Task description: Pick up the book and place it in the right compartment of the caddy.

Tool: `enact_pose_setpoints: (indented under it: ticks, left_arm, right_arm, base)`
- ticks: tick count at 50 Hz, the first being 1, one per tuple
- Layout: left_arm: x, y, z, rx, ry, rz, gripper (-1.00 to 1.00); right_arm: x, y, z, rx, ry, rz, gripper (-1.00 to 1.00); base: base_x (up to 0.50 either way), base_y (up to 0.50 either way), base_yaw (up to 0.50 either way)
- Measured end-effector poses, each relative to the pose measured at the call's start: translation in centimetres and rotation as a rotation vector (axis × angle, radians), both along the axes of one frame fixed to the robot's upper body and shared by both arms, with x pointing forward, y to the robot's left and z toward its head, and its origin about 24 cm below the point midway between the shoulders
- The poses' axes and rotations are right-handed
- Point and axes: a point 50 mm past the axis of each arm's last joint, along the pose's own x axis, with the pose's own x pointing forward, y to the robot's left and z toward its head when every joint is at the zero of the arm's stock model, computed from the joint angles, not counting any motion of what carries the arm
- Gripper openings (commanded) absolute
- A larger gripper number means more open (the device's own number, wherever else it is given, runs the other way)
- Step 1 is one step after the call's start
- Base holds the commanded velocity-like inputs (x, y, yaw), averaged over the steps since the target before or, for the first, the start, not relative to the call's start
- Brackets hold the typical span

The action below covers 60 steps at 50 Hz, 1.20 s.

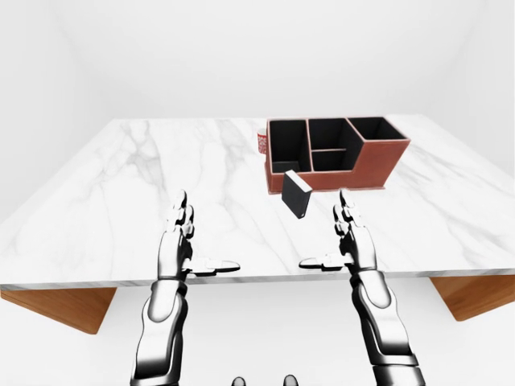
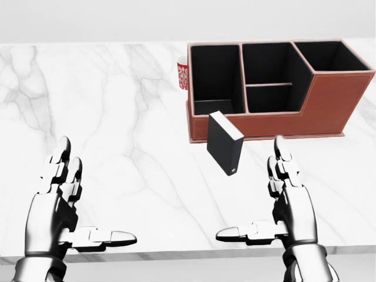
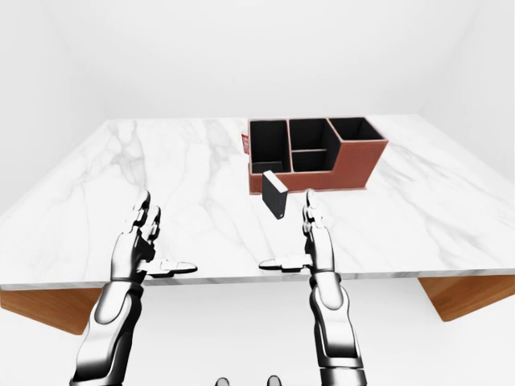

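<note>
Standing on a white marble tabletop (image 2: 117, 117) in the head view: 1 black book (image 2: 224, 143), upright on its edge, tilted, spine end toward the view's bottom right, held by neither hand. Position relative to the right hand (image 2: 288, 202): up and to the left of the fingertips, near but apart. Position relative to the left hand (image 2: 59, 202): well to the right and higher in the view. Right hand: fully spread, 2 fingers (image 2: 281, 164) pointing up the view, thumb stretched flat toward the left, nothing in its hold. Left hand: likewise spread wide, fingers up, thumb stretched toward the right, holding nothing. Both hands hover over the table's near edge, well apart, palms facing one another. Item 2: 1 reddish-brown caddy (image 2: 329, 103) with black interior, above the right hand in the view, just beyond the book. Its compartments: 1 tall one at the left, 2 smaller ones in the middle split by a low divider, 1 at the right with the higher wall. Item 3: 1 red-and-white patterned mug (image 2: 183, 71), partly hidden beside the caddy's left wall. Wooden table supports (image 1: 64, 307) show under the slab in the left-eye view.
</note>
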Motion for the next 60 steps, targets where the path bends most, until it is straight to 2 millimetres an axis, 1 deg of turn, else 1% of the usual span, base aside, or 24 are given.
enact_pose_setpoints:
  ticks: [6,13,21,30,48,60]
  left_arm:
    - [-0.6,0.1,1.2,0.008,-0.054,-0.001,1.00]
    - [-1.4,0.3,2.7,0.016,-0.129,0.005,1.00]
    - [-1.9,0.4,3.5,0.021,-0.173,0.010,1.00]
    - [-2.1,0.4,3.8,0.023,-0.192,0.013,1.00]
    - [-2.0,0.3,3.6,0.021,-0.198,0.005,1.00]
    - [-2.0,0.2,3.5,0.020,-0.198,0.001,1.00]
  right_arm:
    - [-0.1,-0.4,0.9,-0.007,-0.029,-0.015,1.00]
    - [-0.3,-0.8,2.4,-0.025,-0.080,-0.032,1.00]
    - [-0.4,-1.0,3.2,-0.039,-0.107,-0.041,1.00]
    - [-0.5,-0.9,3.4,-0.040,-0.118,-0.033,1.00]
    - [-0.7,-0.5,3.2,-0.055,-0.122,-0.017,1.00]
    - [-0.9,-0.3,3.2,-0.078,-0.140,-0.010,1.00]
  base:
    - [0.16,0.00,0.00]
    - [0.17,0.00,0.00]
    - [0.08,0.00,0.00]
    - [0.00,-0.14,0.00]
    - [0.00,-0.49,0.00]
    - [0.00,-0.01,0.00]
